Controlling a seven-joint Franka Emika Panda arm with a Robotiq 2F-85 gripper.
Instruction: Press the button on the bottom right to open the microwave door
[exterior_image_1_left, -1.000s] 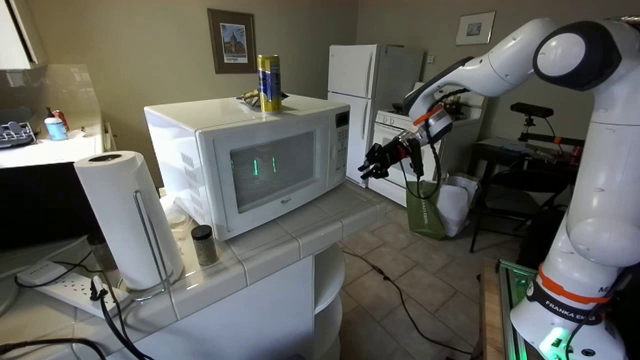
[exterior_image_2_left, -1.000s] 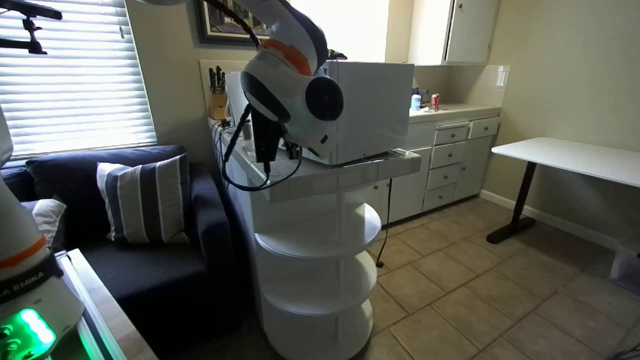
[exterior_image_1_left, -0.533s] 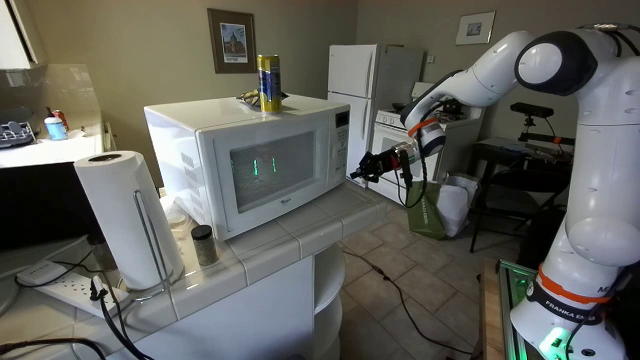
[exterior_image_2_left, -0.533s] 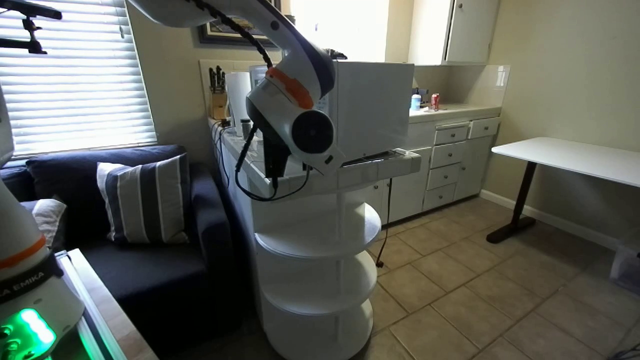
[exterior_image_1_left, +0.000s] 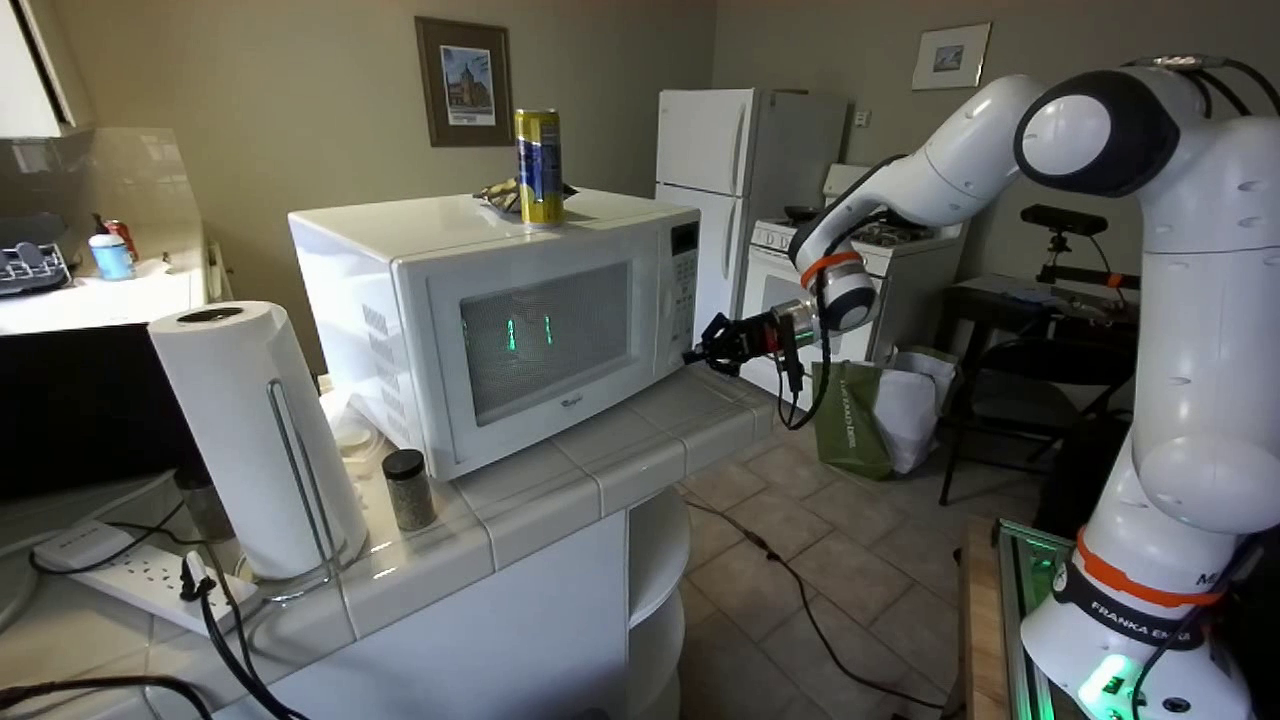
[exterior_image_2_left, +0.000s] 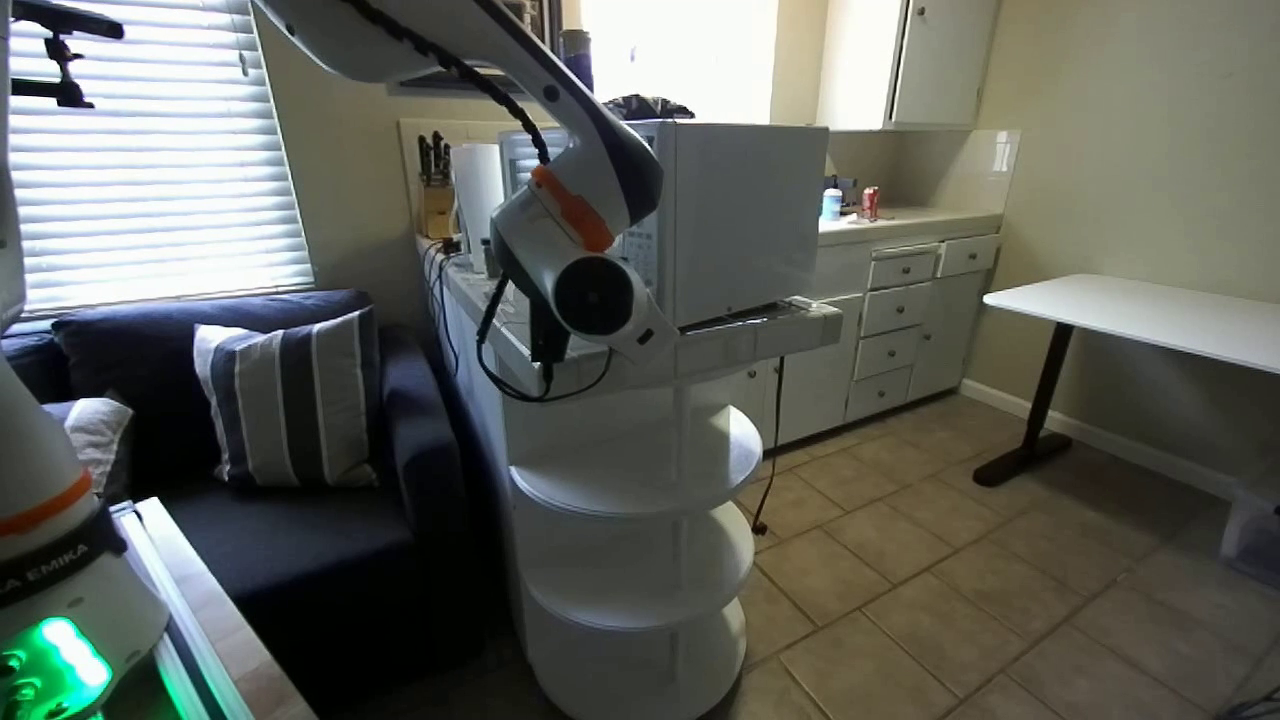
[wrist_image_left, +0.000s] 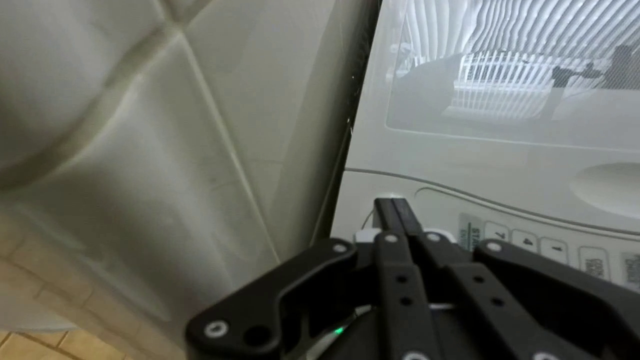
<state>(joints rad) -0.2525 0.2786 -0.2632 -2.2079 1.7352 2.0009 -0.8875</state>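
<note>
"Gripper (wrist_image_left: 392, 201) near, fingertips (wrist_image_left: 383, 214) together, holding nothing. How should it press?"
"Straight in, slowly, without sliding. They hide the button, so I can't tell whether they touch it."
"And the door (exterior_image_1_left: 546, 343)?"
"Closed. In an exterior view it lies left of the gripper, its edge just past the panel (exterior_image_1_left: 682, 290)."
</note>
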